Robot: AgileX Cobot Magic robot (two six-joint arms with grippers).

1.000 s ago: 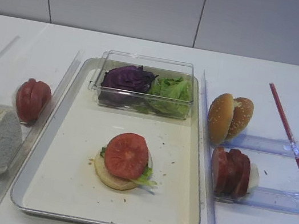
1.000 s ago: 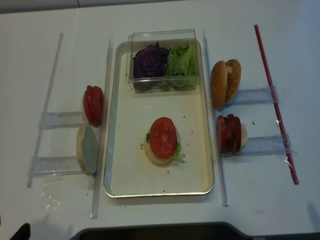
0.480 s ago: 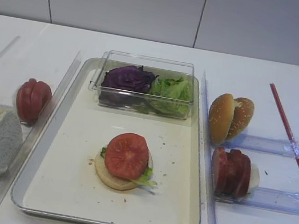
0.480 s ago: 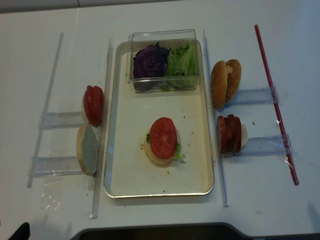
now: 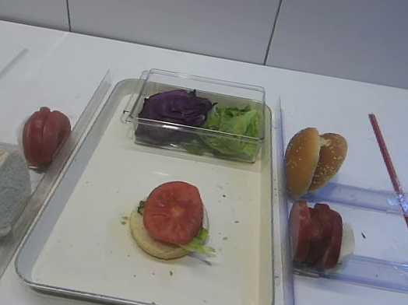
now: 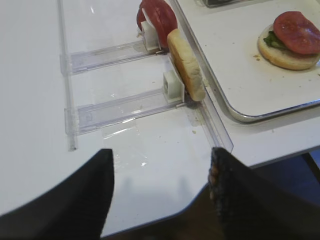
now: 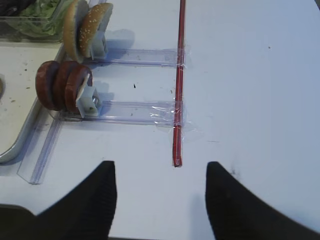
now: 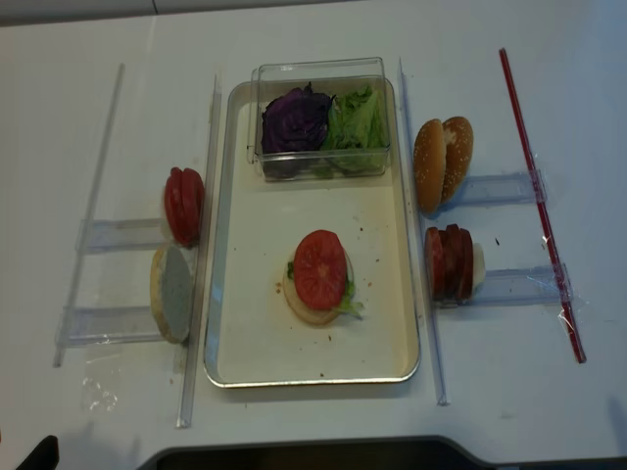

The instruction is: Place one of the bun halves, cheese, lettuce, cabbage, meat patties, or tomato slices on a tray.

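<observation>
Tomato [image 5: 173, 210] sits on lettuce and a bun half [image 5: 155, 242] on the tray [image 5: 90, 259], well ahead of both tools. Right tool [image 7: 160, 192] hangs over bare worktop [image 7: 250, 75], fingers spread and holding nothing; up ahead to its left stand the meat patties [image 7: 62, 86] and two bun halves [image 7: 85, 29] on clear rails. Left tool [image 6: 160, 190] is spread wide too, empty, with a bun half [image 6: 186, 65] and tomato slices [image 6: 159, 15] ahead of it.
</observation>
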